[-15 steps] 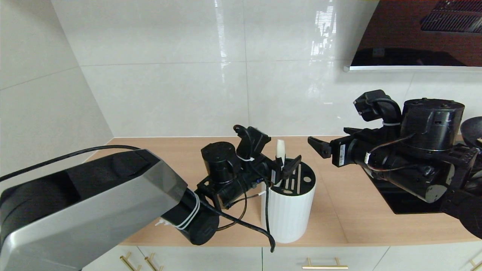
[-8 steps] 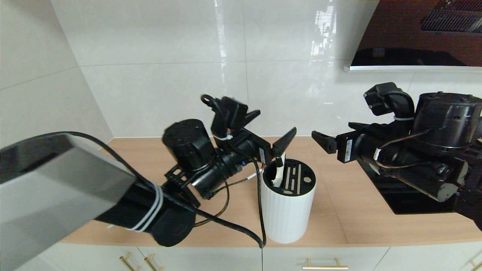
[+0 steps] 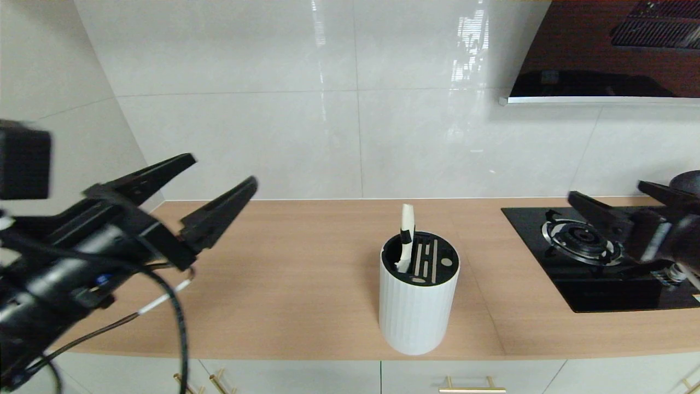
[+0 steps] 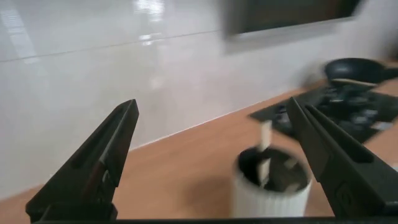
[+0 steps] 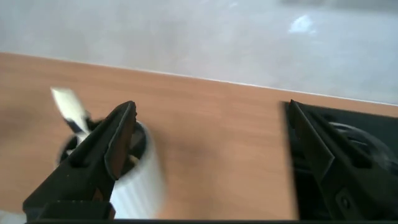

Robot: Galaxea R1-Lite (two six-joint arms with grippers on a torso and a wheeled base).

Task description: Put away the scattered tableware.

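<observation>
left gripper (image 3: 221, 169): jaws spread wide with nothing between them. I've got it hanging up over the left end of the surface (image 3: 306, 284), well apart from everything else.
right gripper (image 3: 607, 190): jaws apart too, nothing in them, sitting above the stove (image 3: 582, 238) over on my right.
utensil (image 3: 406, 230): white handle with a dark band, standing in the holder (image 3: 418, 306). It's in the opening on the left side of the top, and the handle pokes up past the rim and leans a bit.
holder: white ribbed cylinder with a black slotted top, upright near the front edge of the surface. It's roughly between the two grippers and touches neither.
stove: black glass hob with one burner ring, set into the right end of the surface, near the holder but not touching it.
pan (image 3: 689, 180): a dark one at the far right edge, behind the right gripper. Honestly can't tell much more about it.
hood (image 3: 612, 49): dark, up on the wall (image 3: 246, 137) above the stove.
wall: glossy white tile all along the back.
drawers (image 3: 328, 377): pale fronts with gold handles (image 3: 471, 387), under the surface.
</observation>
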